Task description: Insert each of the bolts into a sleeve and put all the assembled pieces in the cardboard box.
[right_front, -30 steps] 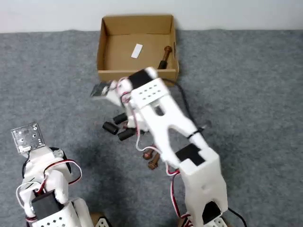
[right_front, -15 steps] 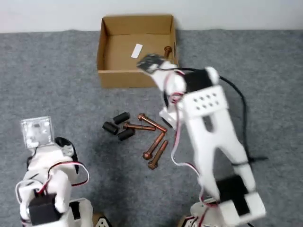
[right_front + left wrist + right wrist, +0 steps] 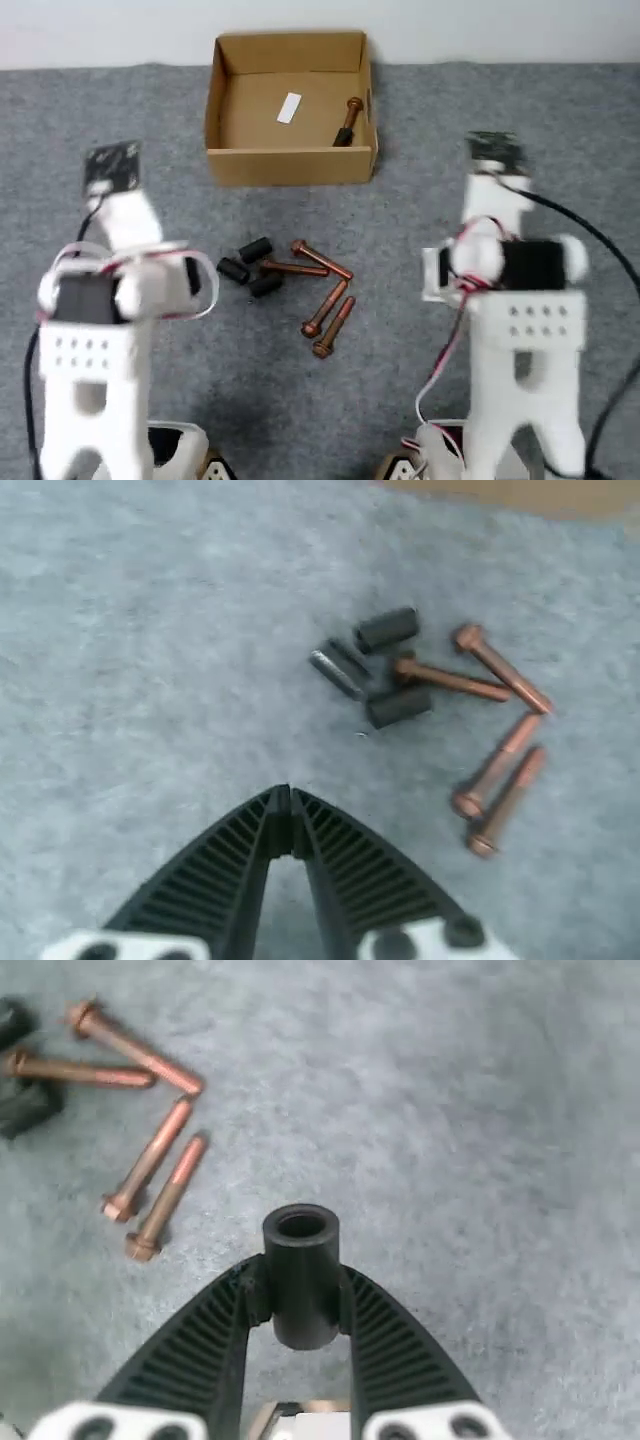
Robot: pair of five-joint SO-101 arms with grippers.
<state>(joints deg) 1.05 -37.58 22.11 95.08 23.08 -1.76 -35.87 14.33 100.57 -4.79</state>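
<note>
The step in hand looks like the pairing of a second piece. The right gripper has its fingers clamped on a black sleeve, held bore-up above the grey table. The left gripper hangs empty with its fingers pressed together, just short of the loose parts. In the high view the cardboard box sits at 12 o'clock, with one assembled piece lying inside against its 3 o'clock wall. Four copper bolts and three loose sleeves lie clustered at the centre, the sleeves toward 9 o'clock of the cluster and the bolts from 3 to 5 o'clock. By my judgement one of five is done. The next move calls for the left gripper to open and take a bolt by its shank (the two at 5 o'clock lie nearly touching, so pinching just one may be awkward), then line it up with the held bore. A white slip lies on the box floor; no writing on it can be read, and no other legible label shows.
</note>
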